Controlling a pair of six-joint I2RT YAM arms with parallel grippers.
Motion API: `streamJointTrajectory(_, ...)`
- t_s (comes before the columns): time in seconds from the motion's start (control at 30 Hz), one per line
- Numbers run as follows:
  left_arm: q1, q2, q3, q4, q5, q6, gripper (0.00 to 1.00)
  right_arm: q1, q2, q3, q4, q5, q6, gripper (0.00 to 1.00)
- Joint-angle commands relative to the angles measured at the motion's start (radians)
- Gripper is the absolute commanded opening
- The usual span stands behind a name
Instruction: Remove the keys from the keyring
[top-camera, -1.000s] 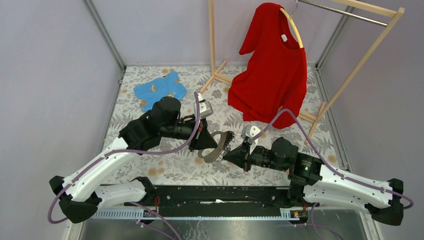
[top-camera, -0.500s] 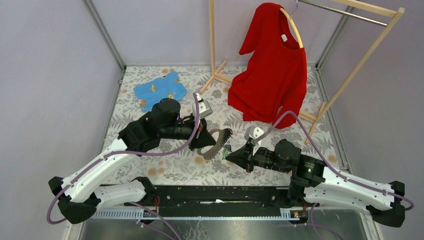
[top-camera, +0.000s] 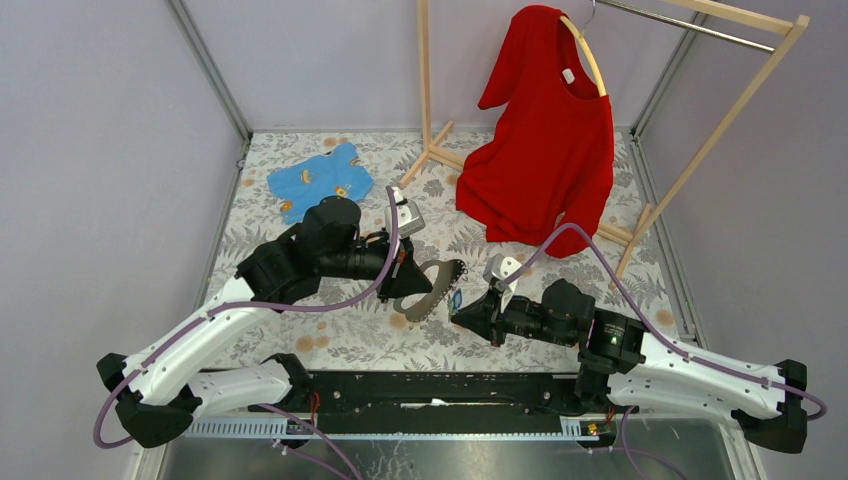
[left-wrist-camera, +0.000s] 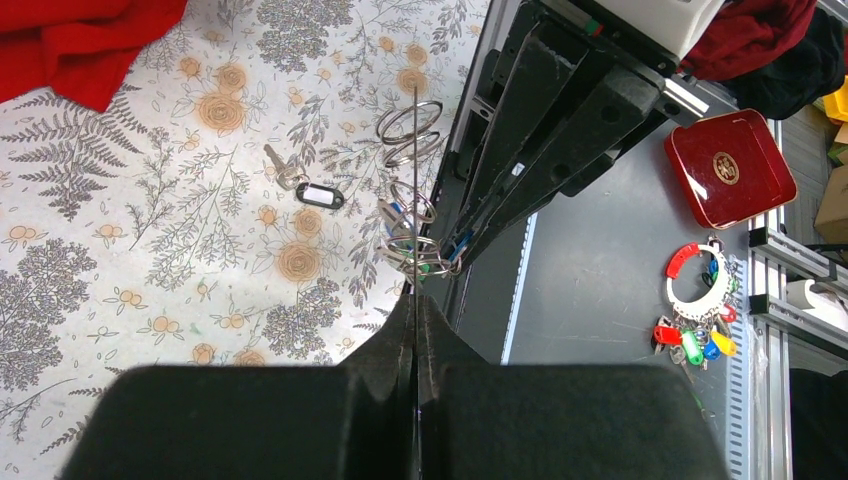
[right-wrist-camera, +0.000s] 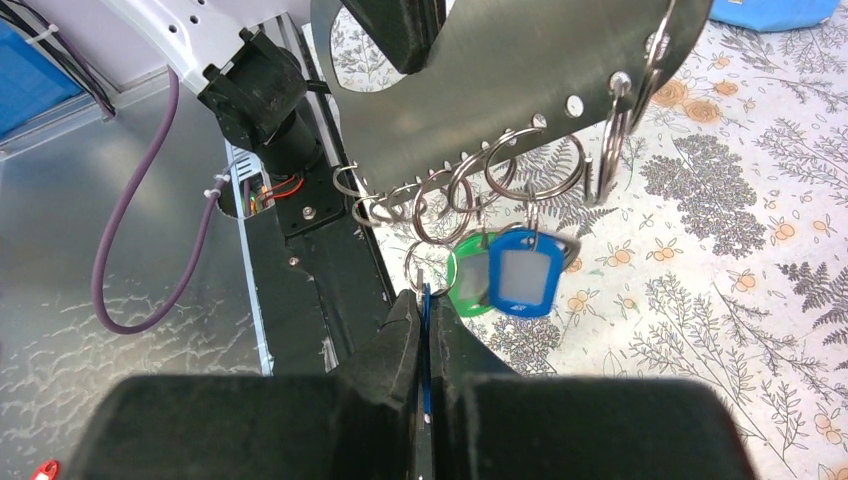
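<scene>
My left gripper (top-camera: 410, 281) is shut on the keyring, a flat grey metal plate (top-camera: 428, 292) with a row of split rings along its edge. In the left wrist view the gripper (left-wrist-camera: 415, 298) pinches the plate edge-on (left-wrist-camera: 415, 180). My right gripper (top-camera: 460, 313) is just right of the plate. In the right wrist view it (right-wrist-camera: 423, 297) is shut on a thin blue key tag (right-wrist-camera: 425, 305) hanging from a ring. Another blue tag (right-wrist-camera: 522, 276) and a green tag (right-wrist-camera: 468, 283) hang from the plate (right-wrist-camera: 500, 70). A loose key with a dark tag (left-wrist-camera: 318, 194) lies on the floral cloth.
A red shirt (top-camera: 550, 140) hangs on a wooden rack (top-camera: 430, 90) at the back. A blue cloth (top-camera: 320, 180) lies at the back left. Off the table, the left wrist view shows a red tin (left-wrist-camera: 730, 165) and a ring of coloured tags (left-wrist-camera: 695, 310).
The left gripper held the plate nearly still. The right gripper stayed nearly in place, and a blue tag shows between them.
</scene>
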Motion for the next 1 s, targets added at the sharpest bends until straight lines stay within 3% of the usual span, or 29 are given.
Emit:
streamJointTrajectory(0.0, 0.005, -0.023, 0.027, 0.068, 0.034, 0.008, 0.0, 0.008, 0.004, 0.011, 0.013, -0.001, -0.008, 0.0)
streamJointTrajectory(0.97, -0.02, 0.026, 0.006, 0.017, -0.003, 0.062, 0.0, 0.007, 0.078, 0.086, 0.009, 0.034, -0.003, 0.0)
